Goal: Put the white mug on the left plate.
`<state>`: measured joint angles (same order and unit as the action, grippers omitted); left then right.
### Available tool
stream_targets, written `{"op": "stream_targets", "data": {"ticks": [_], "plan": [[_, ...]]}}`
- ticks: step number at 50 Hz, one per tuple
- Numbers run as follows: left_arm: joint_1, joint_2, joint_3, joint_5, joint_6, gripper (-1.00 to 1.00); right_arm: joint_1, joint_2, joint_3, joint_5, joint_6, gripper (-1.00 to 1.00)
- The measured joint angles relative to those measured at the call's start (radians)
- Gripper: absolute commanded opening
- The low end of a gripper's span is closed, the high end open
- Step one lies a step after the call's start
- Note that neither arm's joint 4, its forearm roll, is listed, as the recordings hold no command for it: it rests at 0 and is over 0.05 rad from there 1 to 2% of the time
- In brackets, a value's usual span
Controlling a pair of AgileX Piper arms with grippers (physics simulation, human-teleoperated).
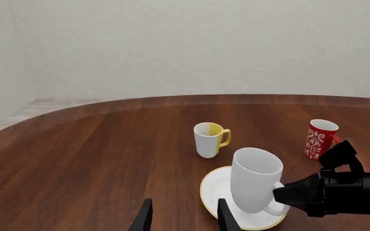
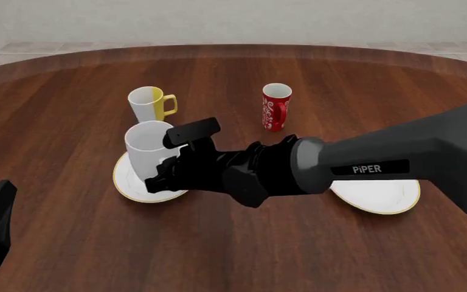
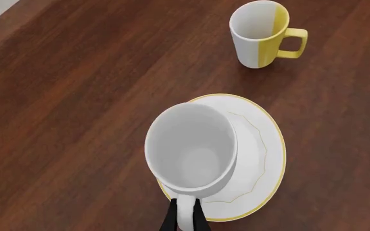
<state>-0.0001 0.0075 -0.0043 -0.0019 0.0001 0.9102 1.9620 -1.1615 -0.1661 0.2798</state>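
Gripping the mug over the left plate

Reaching across from the right, the right end effector [image 3: 182,216] is clenched on the white mug [image 2: 148,155] by its loop handle; the mug is held just above the left plate [image 2: 128,185], slightly tilted. Bare dark wood table [image 2: 71,97] spreads leftward. The left end effector [image 1: 183,219], fingers parted, holds nothing. Mug and plate look glossy ceramic.
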Motion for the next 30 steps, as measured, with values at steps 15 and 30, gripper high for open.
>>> {"op": "stream_targets", "data": {"ticks": [15, 30], "plan": [[0.0, 0.0, 0.0, 0.0, 0.0, 1.0, 0.001, 0.004, 0.001, -0.004, 0.002, -1.0], [0.0, 0.0, 0.0, 0.0, 0.0, 1.0, -0.002, 0.005, 0.001, -0.005, 0.012, 1.0]]}}
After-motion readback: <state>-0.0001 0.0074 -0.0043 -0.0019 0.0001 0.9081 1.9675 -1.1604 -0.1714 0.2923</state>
